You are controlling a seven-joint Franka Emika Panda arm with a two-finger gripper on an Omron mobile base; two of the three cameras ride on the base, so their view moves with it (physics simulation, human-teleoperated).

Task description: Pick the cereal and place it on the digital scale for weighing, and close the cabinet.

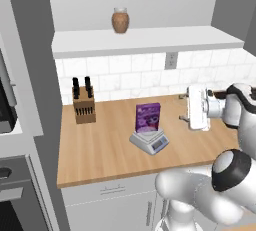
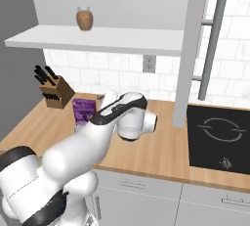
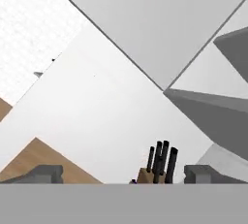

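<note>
On the wooden countertop (image 1: 100, 150), going left to right in the left base view: brown wooden knife block with black handles (image 1: 83, 102) near the back-left, then the small purple rectangular cereal box (image 1: 148, 118) upright on the flat light-grey digital scale with a bluish front display (image 1: 149, 141), mid-counter. Cereal sits on the scale plate, touching it. Right of that, well apart from the box, the white two-finger gripper (image 1: 186, 109) hangs over the counter at about box height, pointing left toward the cereal, empty. Fingers spread wide, holding nothing; in the hand view the two dark tips sit far apart at the bottom edge with the knife block (image 3: 159, 166) between them in the distance.

Above the counter, white open shelf (image 1: 150, 40) with a brown round ceramic jar (image 1: 120, 20) on it. White tile backsplash with a grey wall outlet (image 1: 171, 60) behind.

In the right base view: knife block (image 2: 52, 89) at left, cereal (image 2: 83, 110) beside the arm, partly hidden by it. Grey upper cabinet door with a long vertical silver bar handle (image 2: 213, 44) stands open, edge-on, right of centre. Black glass cooktop (image 2: 218, 139) at the far right of the counter.
</note>
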